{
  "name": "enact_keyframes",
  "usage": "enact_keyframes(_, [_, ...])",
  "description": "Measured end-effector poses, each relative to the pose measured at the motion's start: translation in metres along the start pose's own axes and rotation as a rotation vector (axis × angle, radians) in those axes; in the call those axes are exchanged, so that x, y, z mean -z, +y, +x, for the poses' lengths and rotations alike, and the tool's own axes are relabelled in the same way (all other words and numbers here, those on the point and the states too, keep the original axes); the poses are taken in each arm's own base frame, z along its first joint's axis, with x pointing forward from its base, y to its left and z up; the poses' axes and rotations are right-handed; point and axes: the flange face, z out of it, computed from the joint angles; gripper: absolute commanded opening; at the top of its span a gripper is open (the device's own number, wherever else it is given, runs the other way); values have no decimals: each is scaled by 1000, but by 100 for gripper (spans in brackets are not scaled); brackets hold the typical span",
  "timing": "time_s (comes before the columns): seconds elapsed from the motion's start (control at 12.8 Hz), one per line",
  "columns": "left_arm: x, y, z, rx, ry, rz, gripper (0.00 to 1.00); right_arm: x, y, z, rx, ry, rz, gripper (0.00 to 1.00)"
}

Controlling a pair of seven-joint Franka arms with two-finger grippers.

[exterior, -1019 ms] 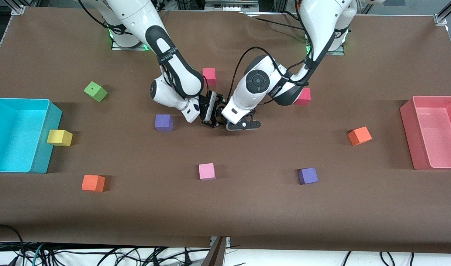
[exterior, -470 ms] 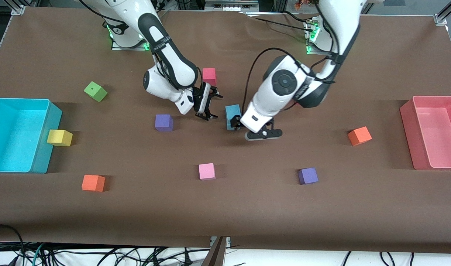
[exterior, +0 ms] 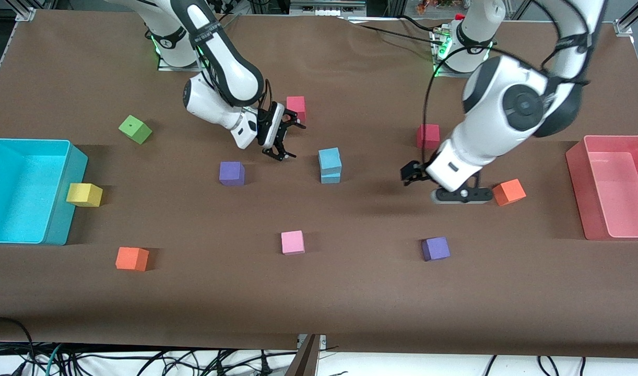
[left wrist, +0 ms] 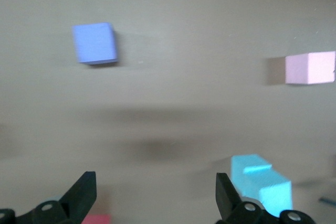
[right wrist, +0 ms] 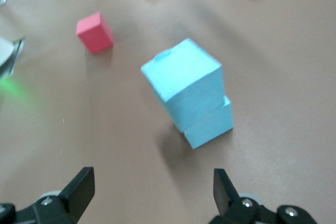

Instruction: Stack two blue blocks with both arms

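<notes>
I see the two light blue foam cubes [exterior: 330, 165] stacked mid-table, the upper one sitting slightly askew. My right gripper [exterior: 280, 134] hangs beside the stack toward the right arm's end, fingers spread and empty. My left gripper [exterior: 417, 174] hangs toward the left arm's end, near the orange foam cube [exterior: 508, 191], fingers also spread.
</notes>
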Motion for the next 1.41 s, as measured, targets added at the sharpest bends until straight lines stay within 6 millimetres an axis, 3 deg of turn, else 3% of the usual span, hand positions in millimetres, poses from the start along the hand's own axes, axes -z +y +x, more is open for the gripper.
enact_keyframes(0.31, [63,-84,-14,-65,-61,52,100,28,-9,26,-100,45,-14,100])
enact_keyframes(0.47, [81,-131,-13,-68,-66,99,100,34,-5,29,-125,24,-20,100])
enact_keyframes(0.55, [85,-142,-14,-68,-71,132,100,38,-1,31,-135,-6,-22,100])
enact_keyframes(0.78, [92,-148,-17,-69,-68,159,100,70,18,48,-186,-129,28,100])
enact_keyframes(1.1, [93,-152,-17,-61,-68,159,100,172,57,85,-308,-409,12,100])
enact_keyframes(1.41, [93,-152,-18,-60,-74,160,100,266,96,90,-653,-587,-314,100])
